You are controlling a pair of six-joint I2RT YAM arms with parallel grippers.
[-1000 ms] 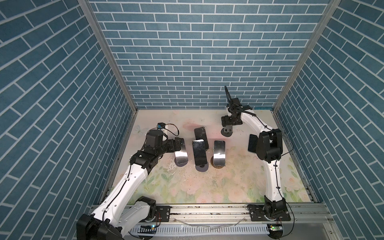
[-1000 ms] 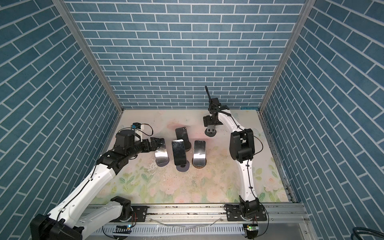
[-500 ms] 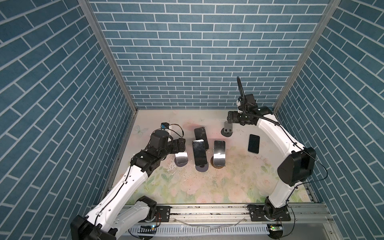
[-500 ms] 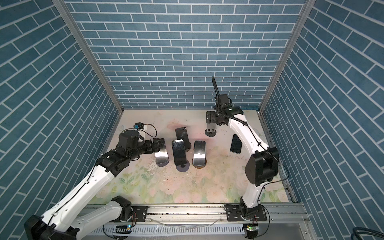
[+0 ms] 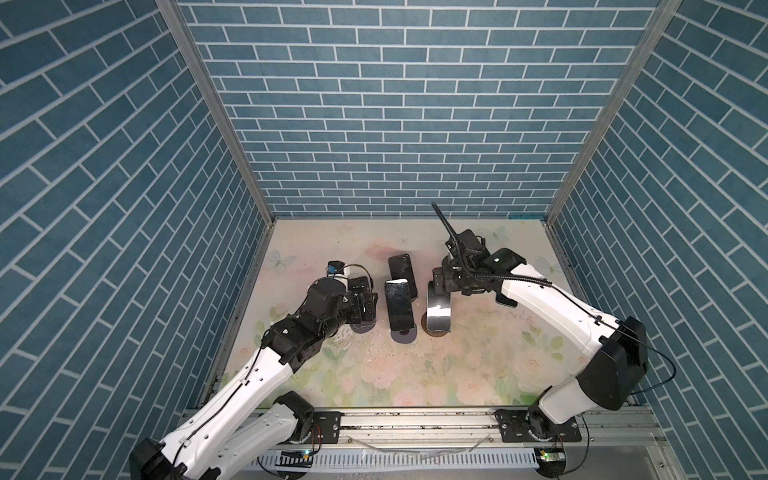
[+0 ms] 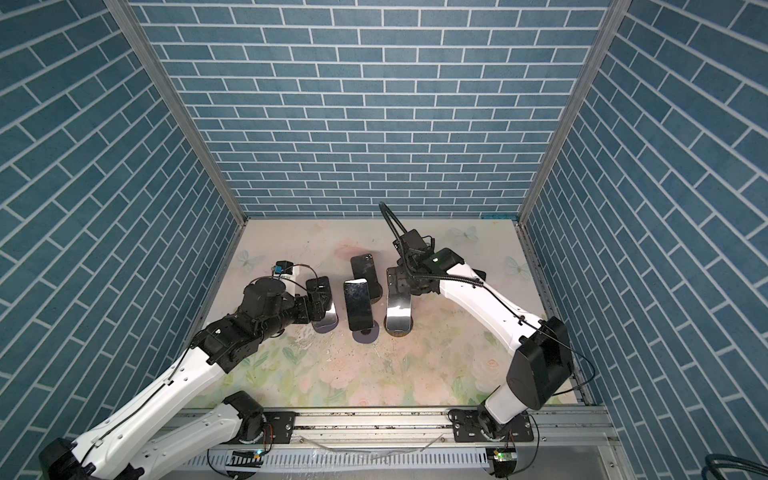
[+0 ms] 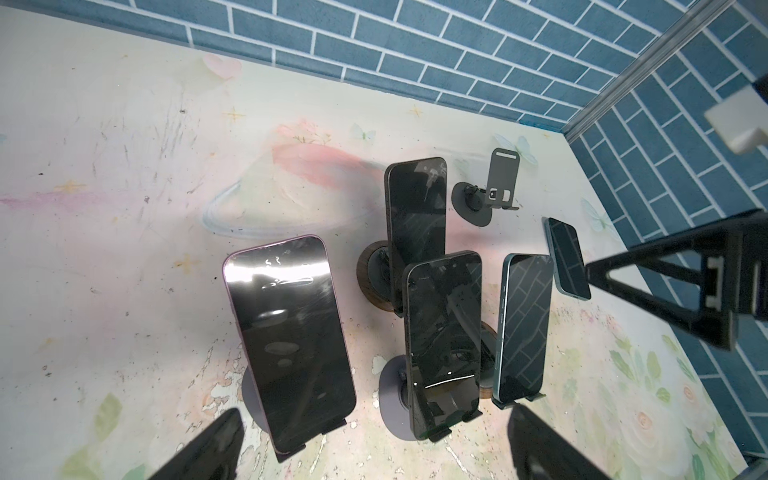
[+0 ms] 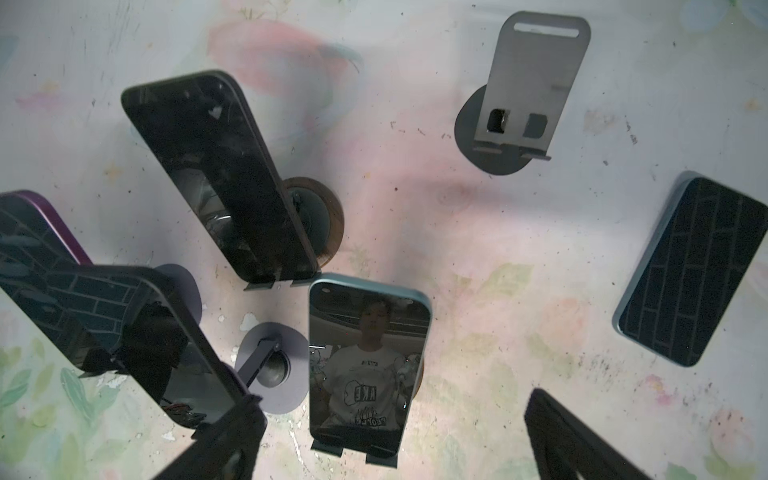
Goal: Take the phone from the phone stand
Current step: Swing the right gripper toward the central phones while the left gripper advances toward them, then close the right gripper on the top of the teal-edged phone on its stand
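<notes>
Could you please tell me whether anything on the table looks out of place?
A teal phone lies flat on the mat near an empty grey stand, not on any stand; the mat's print looks scuffed and flaking.

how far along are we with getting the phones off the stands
Done: one flat phone lies on the table near an empty stand. In hand: nothing; the right gripper hangs open over the teal phone, the left gripper open near the pink phone. Left: four phones sit on stands, those two plus the rear black phone and the front black phone.
</notes>
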